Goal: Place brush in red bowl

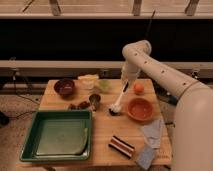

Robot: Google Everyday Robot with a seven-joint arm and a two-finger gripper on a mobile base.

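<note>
**Brush (119, 102) held tilted, just left of red bowl (139, 109)**

Nearest on the wooden worktop (105, 131) lie one striped dark-and-white block (121, 146) and two cloths: a grey-blue cloth (145, 156) at the front right corner and a second cloth (152, 132) just behind it. One green tray (57, 135) fills the front left.

Further in, the single red bowl sits right of centre. The one brush leans just beside its left rim, outside it, with the dark bristle head to the left of the bowl; whether it touches the worktop I cannot tell. Its white handle rises up and to the right. Left of the brush stands one small dark cup (94, 100).

The one pincer (125, 84) is clamped on the handle's upper end, above the worktop behind the bowl.

Along the back stand one maroon bowl (65, 87), one pale yellow container (88, 80), one greenish thing (104, 86) and one orange fruit (138, 88), the fruit just right of the pincer.
</note>
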